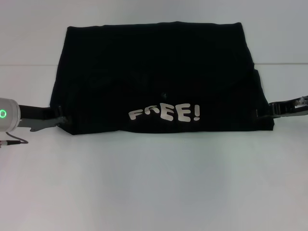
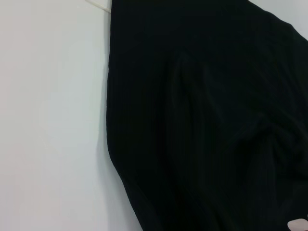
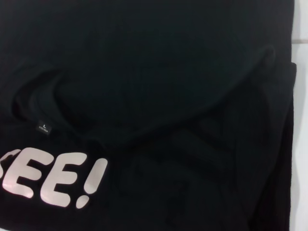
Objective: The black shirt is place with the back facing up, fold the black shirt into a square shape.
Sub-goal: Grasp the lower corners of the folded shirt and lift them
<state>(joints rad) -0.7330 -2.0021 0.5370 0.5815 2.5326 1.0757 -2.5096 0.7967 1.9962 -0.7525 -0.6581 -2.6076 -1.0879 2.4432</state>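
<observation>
White block letters "FREE!" stand on the black shirt (image 1: 159, 82); its neck tag (image 3: 44, 126) reads "L".

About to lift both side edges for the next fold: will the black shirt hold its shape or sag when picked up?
Likely floppy: the black shirt lies flat with soft creases, so its middle would probably sag between the left gripper and the right gripper. It looks light. Its folded layers may slip apart on the smooth table.
</observation>
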